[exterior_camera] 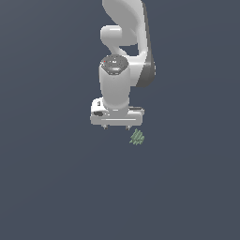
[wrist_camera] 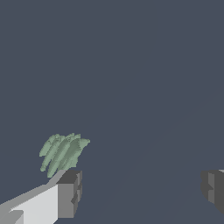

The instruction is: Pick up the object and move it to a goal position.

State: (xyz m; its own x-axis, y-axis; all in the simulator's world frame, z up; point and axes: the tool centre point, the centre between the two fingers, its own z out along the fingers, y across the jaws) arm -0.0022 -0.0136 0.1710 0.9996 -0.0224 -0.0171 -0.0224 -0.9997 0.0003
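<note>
A plain dark blue-grey floor [exterior_camera: 51, 187] fills the whole exterior view, without seams or markings. Directly on it lies a tiny pale green object [exterior_camera: 137, 138] of thin parallel ridges, just right of the frame's centre, slightly below the middle

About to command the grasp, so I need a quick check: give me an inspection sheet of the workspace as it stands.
Surface: plain dark blue-grey floor, no markings.
Job's things: pale green ridged object lies on the floor, free, not between the fingers; in the wrist view it sits beside one fingertip. No goal marker seen.
Clutter: nothing seen.
Grippers: the white hand points down, jaws wide open and empty, offset toward the exterior view's left of the object.
Cables: nothing seen.
Surroundings: nothing seen beyond the arm.
</note>
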